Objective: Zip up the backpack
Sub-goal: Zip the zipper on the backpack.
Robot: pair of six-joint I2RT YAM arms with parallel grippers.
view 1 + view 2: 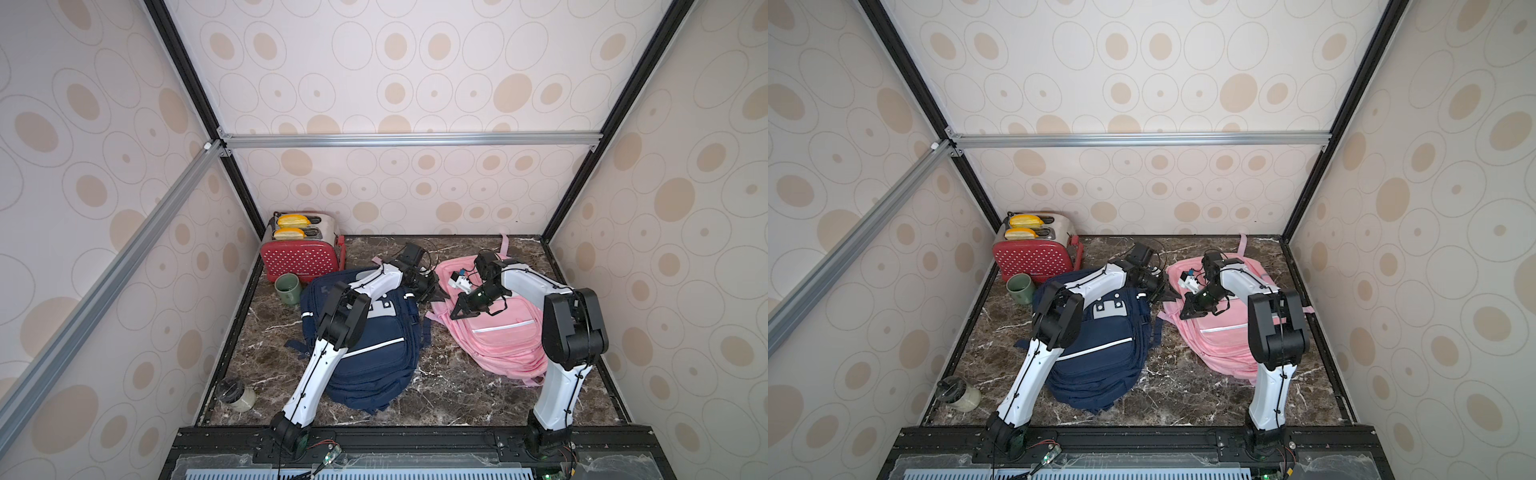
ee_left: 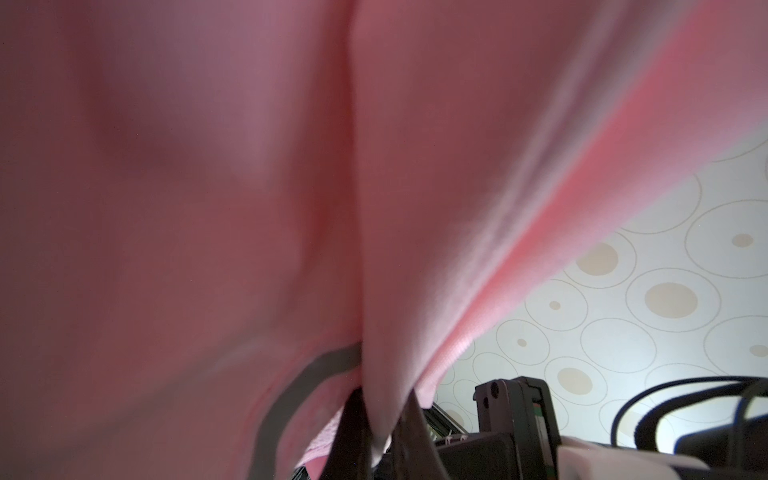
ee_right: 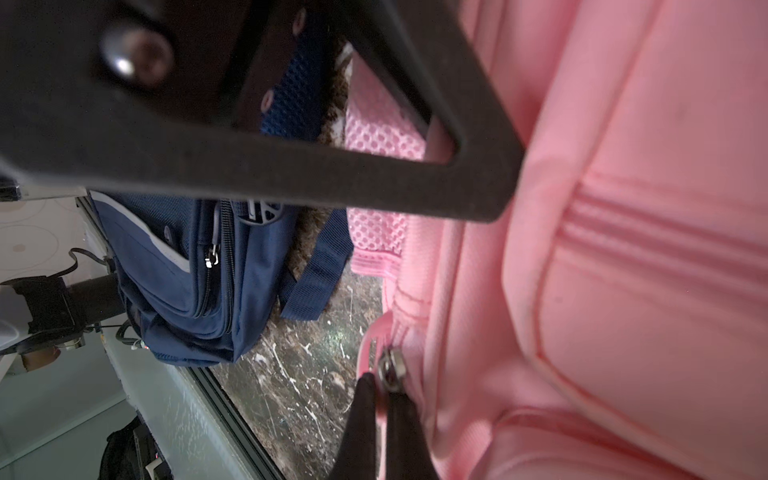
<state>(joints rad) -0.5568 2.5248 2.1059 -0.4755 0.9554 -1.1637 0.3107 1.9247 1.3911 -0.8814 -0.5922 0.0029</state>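
A pink backpack (image 1: 503, 336) (image 1: 1225, 336) lies flat on the right half of the marble table, seen in both top views. My left gripper (image 1: 439, 293) (image 1: 1168, 293) reaches across to its upper left edge. In the left wrist view this gripper (image 2: 384, 409) is shut on a fold of the pink fabric (image 2: 386, 249), which fills most of that view. My right gripper (image 1: 456, 316) (image 1: 1184, 315) is at the bag's left side. In the right wrist view it (image 3: 380, 390) is shut on the pink pull tab below the metal zipper slider (image 3: 392, 368).
A navy backpack (image 1: 374, 353) (image 3: 174, 270) lies left of the pink one, under my left arm. A red toaster (image 1: 299, 257), a green mug (image 1: 288, 287) and a glass jar (image 1: 235, 395) stand along the left wall. Patterned walls enclose the table.
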